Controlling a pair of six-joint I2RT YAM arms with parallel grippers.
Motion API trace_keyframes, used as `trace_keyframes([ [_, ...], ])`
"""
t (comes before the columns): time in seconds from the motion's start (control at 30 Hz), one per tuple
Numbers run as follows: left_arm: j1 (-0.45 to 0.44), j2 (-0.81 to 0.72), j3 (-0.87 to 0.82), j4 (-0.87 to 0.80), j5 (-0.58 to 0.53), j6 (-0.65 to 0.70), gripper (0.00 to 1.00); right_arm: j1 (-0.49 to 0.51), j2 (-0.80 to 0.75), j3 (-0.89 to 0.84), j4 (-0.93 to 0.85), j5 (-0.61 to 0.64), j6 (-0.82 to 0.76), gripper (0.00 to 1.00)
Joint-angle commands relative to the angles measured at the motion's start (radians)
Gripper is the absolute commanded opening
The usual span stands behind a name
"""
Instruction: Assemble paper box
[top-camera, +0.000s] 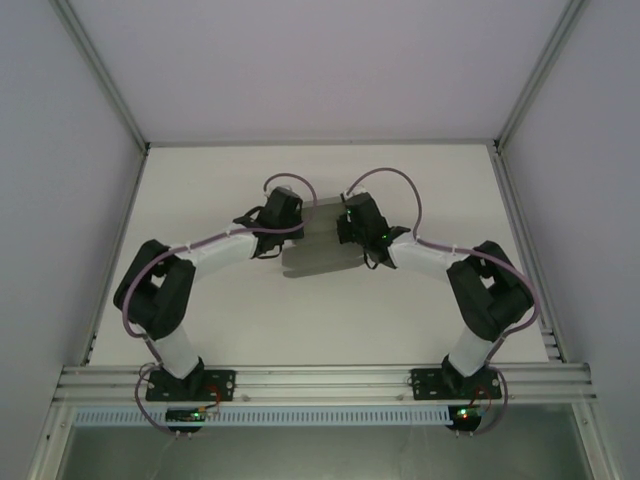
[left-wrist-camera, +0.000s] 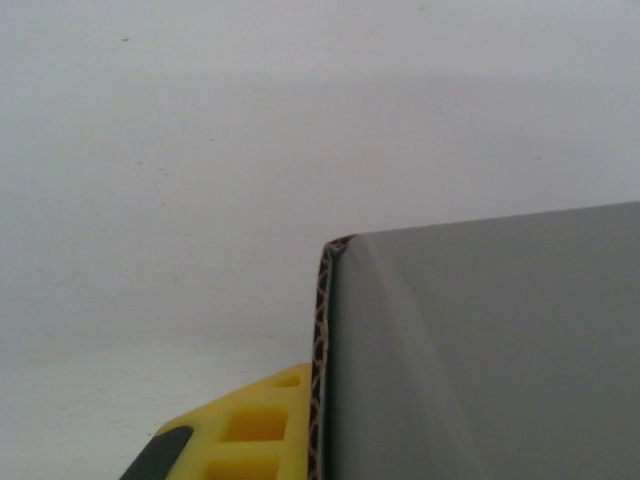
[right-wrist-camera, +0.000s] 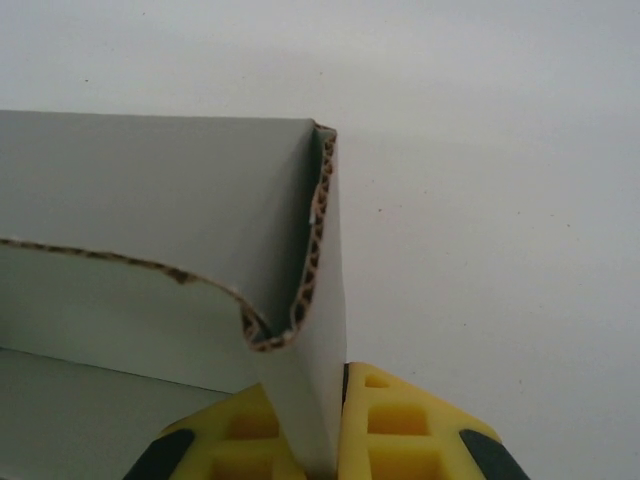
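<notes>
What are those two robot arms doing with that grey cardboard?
They are folding a paper box in the middle of the table. The left gripper pinches one cardboard side, and the right gripper pinches a raised wall on the other side. The box is only half formed.

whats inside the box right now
In the right wrist view, the box shows bare grey panels and a curled flap, with nothing loose in sight. Whatever lies behind that flap is covered.
</notes>
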Motion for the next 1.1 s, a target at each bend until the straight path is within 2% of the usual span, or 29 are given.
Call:
trace_keyframes([
  [0.0, 0.025, 0.033, 0.031, -0.123, -0.244, -0.095, 0.04, -0.002, -0.044, 0.021, -0.075, 0.116, 0.091, 0.0],
  [0.03, 0.025, 0.041, 0.043, -0.166, -0.294, -0.12, 0.0, 0.001, -0.045, 0.019, -0.079, 0.149, 0.104, 0.0],
  [0.1, 0.026, 0.06, 0.068, -0.259, -0.393, -0.186, 0.0, 0.004, -0.044, 0.027, -0.108, 0.199, 0.137, 0.0],
  [0.23, 0.027, 0.077, 0.087, -0.38, -0.523, -0.286, 0.0, 0.006, -0.038, 0.037, -0.159, 0.286, 0.2, 0.0],
  [0.3, 0.028, 0.081, 0.094, -0.418, -0.552, -0.301, 0.0, 0.005, -0.038, 0.035, -0.159, 0.308, 0.225, 0.0],
  [0.37, 0.029, 0.07, 0.087, -0.375, -0.491, -0.249, 0.0, 0.006, -0.032, 0.038, -0.155, 0.303, 0.222, 0.0],
  [0.47, 0.02, 0.009, 0.017, -0.162, -0.287, -0.092, 0.01, 0.006, -0.013, 0.056, -0.167, 0.301, 0.214, 0.0],
  [0.53, 0.011, -0.043, -0.025, -0.061, -0.209, -0.054, 0.15, 0.004, -0.004, 0.066, -0.17, 0.294, 0.211, 0.0],
  [0.57, 0.008, -0.066, -0.043, -0.013, -0.154, -0.025, 0.26, 0.004, 0.0, 0.069, -0.174, 0.286, 0.211, 0.0],
  [0.63, 0.005, -0.1, -0.062, 0.037, -0.083, -0.009, 0.4, 0.006, 0.008, 0.076, -0.166, 0.264, 0.2, 0.0],
  [0.73, 0.005, -0.133, -0.079, 0.086, 0.052, 0.026, 0.58, 0.009, 0.019, 0.084, -0.159, 0.21, 0.164, 0.0],
  [0.83, 0.004, -0.163, -0.092, 0.109, 0.141, 0.046, 0.76, 0.011, 0.03, 0.105, -0.203, 0.156, 0.123, 0.0],
  [0.9, 0.007, -0.193, -0.107, 0.121, 0.183, 0.057, 0.95, 0.005, 0.034, 0.122, -0.238, 0.138, 0.08, 0.0],
  [0.93, 0.008, -0.21, -0.112, 0.125, 0.203, 0.058, 1.0, 0.002, 0.035, 0.132, -0.263, 0.135, 0.063, 0.0],
  [1.07, 0.022, -0.298, -0.142, 0.119, 0.247, 0.058, 1.0, -0.024, 0.037, 0.179, -0.367, 0.049, -0.073, 0.0],
])
